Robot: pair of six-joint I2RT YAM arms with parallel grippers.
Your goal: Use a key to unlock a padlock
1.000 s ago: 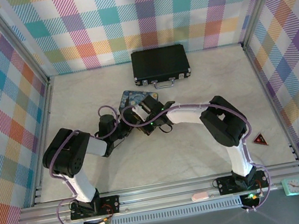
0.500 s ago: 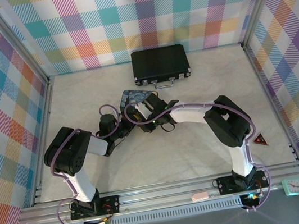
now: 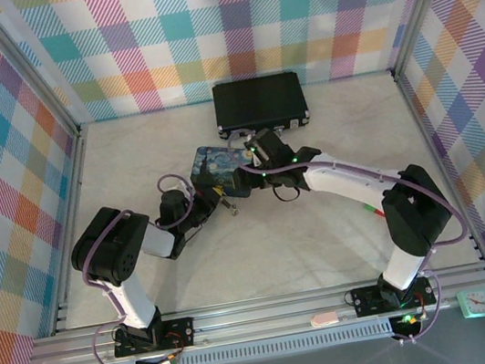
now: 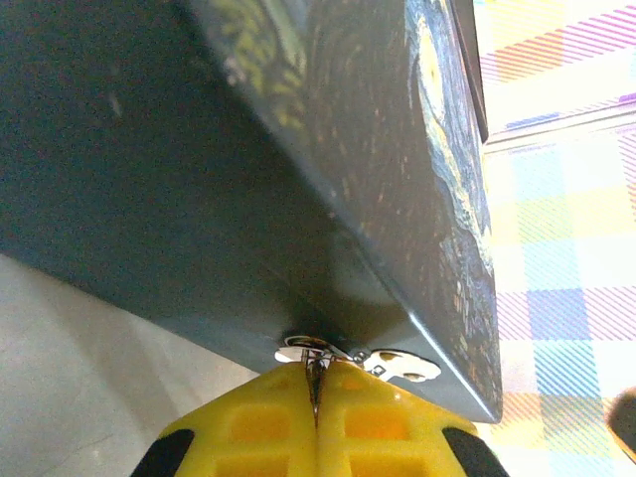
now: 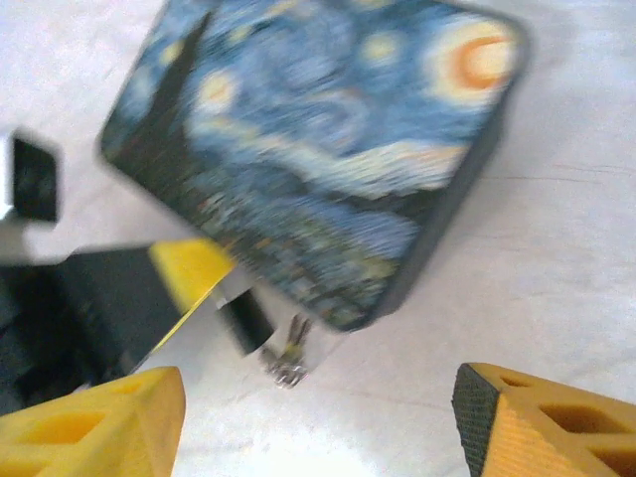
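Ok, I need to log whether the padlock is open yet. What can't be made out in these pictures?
- Padlock: blurred in the right wrist view, by the tin corner; shackle open or shut, unreadable.
- Left wrist view: the shut left gripper pinches a metal piece; key or shackle, cannot tell, its own fingers cover the rest.
- Top view: lock and key too small to read.

Lost most of the left gripper (image 4: 316, 388) below the bottom edge of the left wrist view, pads closed on a silvery sliver (image 4: 314, 350) with too little showing to name it. Clipped the right gripper (image 5: 316, 397) likewise at the bottom corners of its own view. Blurred the blue tin (image 5: 318, 149) there, and smeared the small dark piece (image 5: 244, 323) beside it beyond telling.
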